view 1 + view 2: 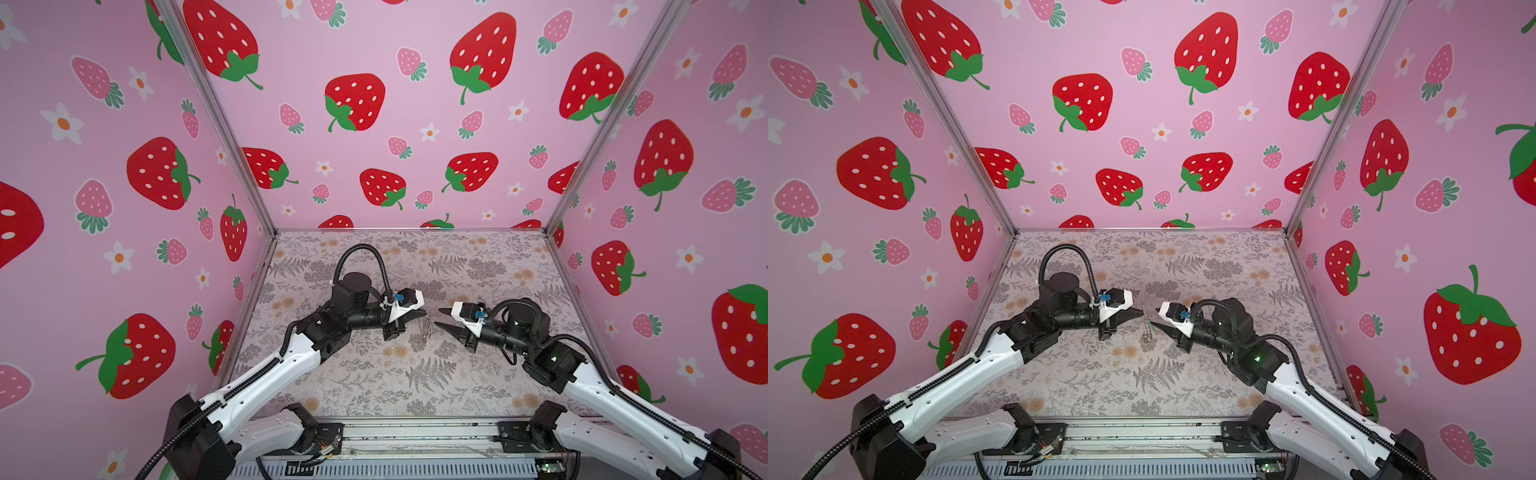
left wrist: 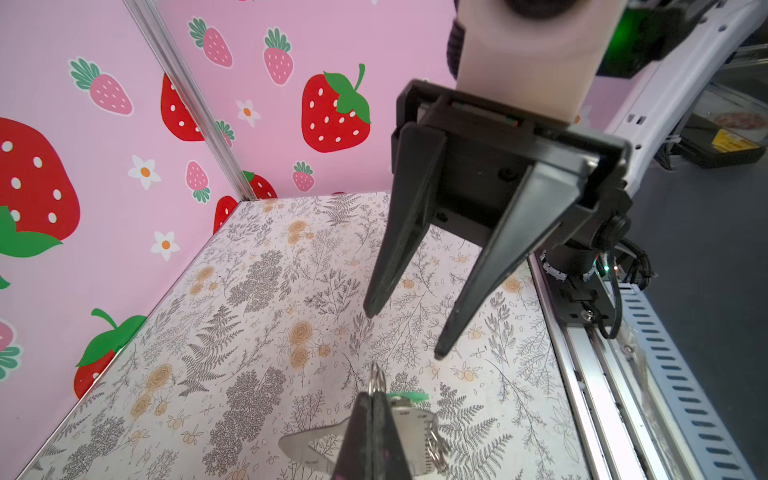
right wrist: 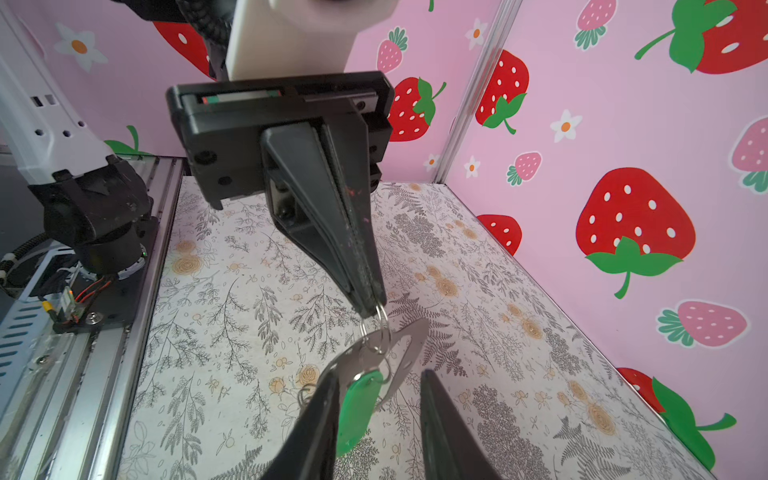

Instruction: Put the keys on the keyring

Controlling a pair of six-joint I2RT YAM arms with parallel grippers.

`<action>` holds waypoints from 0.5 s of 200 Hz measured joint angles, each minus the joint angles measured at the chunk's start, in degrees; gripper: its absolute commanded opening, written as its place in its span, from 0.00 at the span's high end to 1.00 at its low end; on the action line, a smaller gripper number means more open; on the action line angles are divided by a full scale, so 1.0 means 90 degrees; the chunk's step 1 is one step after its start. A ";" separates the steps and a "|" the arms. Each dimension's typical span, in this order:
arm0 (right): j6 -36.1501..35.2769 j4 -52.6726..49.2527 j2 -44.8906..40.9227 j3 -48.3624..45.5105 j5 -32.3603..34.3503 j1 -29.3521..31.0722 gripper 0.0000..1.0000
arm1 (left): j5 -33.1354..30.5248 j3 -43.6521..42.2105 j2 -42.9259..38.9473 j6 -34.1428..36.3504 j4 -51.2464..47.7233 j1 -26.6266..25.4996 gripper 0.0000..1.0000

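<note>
1. Two grippers meet tip to tip near the middle of both top views, above the floral table (image 1: 374,382).
2. Left gripper (image 3: 372,307): jaws clenched on a small metal ring (image 3: 381,318). The pinch is at the very tips, and the ring pokes out past them in the left wrist view (image 2: 376,376).
3. Keys (image 3: 409,345): flat silvery pieces hanging from the ring just below the left tips. In a top view they show as a thin glint between the two grippers (image 1: 426,332).
4. Green tag (image 3: 359,407): hangs in the same bunch, lower centre of the right wrist view.
5. Right gripper (image 2: 405,332): jaws spread, nothing grasped. The bunch hangs just beyond its fingertips (image 3: 316,415), with the tag against or just beside one; cannot tell whether they touch.
6. The bunch hangs clear of the table.
</note>
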 measured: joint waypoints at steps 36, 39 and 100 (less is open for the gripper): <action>0.0163 0.0350 0.0058 -0.0007 -0.0010 0.0000 0.69 | 0.0097 -0.0248 -0.0010 -0.0469 0.0736 0.0039 1.00; 0.0168 0.0381 0.0058 -0.0007 -0.0010 0.0000 0.69 | 0.0107 -0.0267 -0.0010 -0.0493 0.0777 0.0039 1.00; 0.0318 0.0680 0.0238 -0.0007 0.0119 0.0000 0.76 | 0.0226 -0.0335 -0.0010 -0.0782 0.1222 0.0044 1.00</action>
